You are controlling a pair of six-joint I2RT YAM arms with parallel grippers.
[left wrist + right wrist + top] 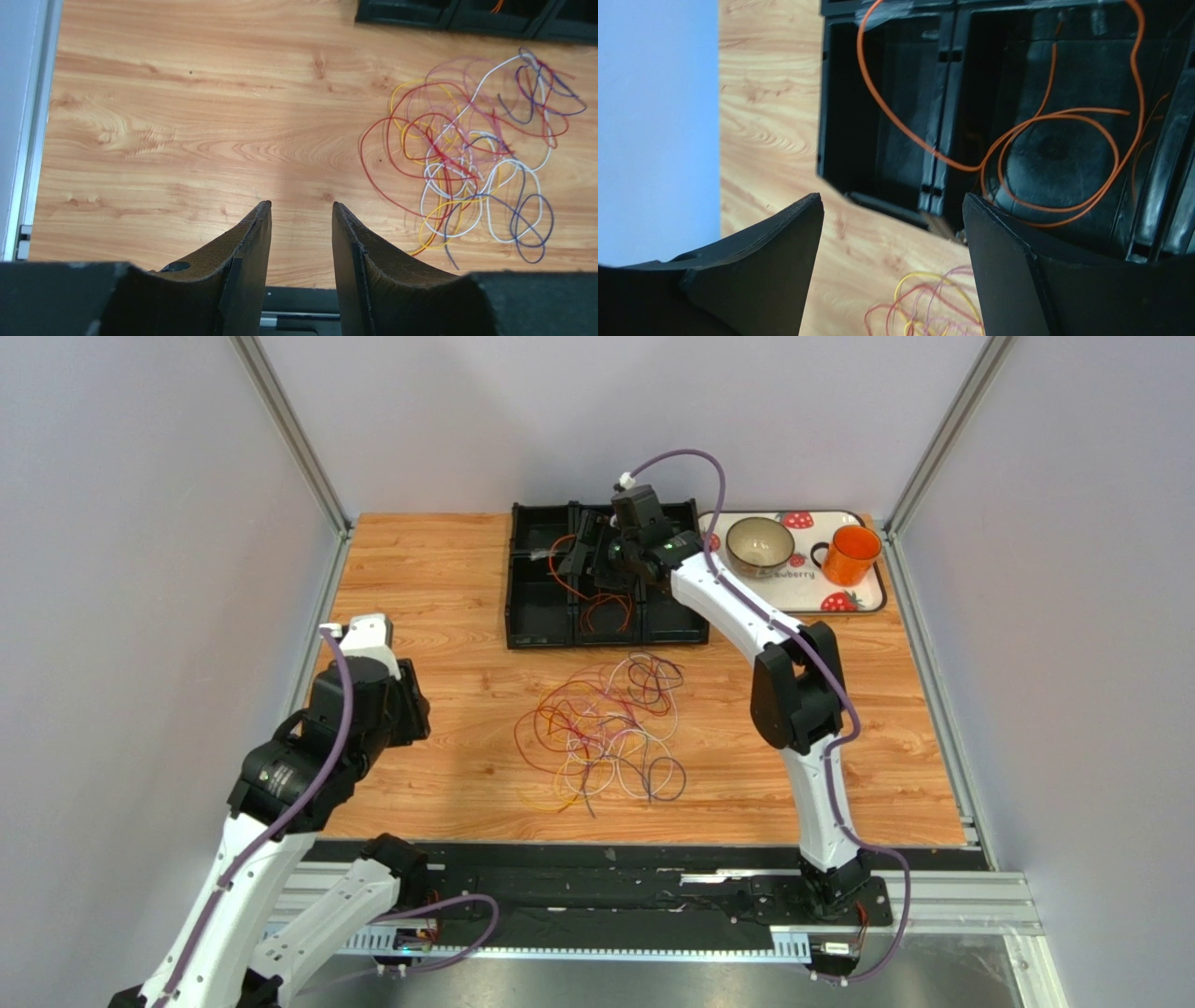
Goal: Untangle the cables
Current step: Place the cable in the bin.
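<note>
A tangle of thin cables (610, 728) in red, yellow, purple, blue and white lies on the wooden table in front of a black divided tray (539, 602). It also shows in the left wrist view (470, 161). An orange cable (1046, 133) lies looped in the tray, also in the top view (568, 571). My right gripper (610, 546) hovers over the tray, open and empty (892, 203). My left gripper (300, 206) is open and empty, above bare table left of the tangle; in the top view its fingers are hidden under the arm.
A white strawberry-print tray (877, 595) at the back right holds a bowl (759, 545) and an orange mug (850, 553). Grey walls and metal frame posts enclose the table. A black rail runs along the near edge (631, 889).
</note>
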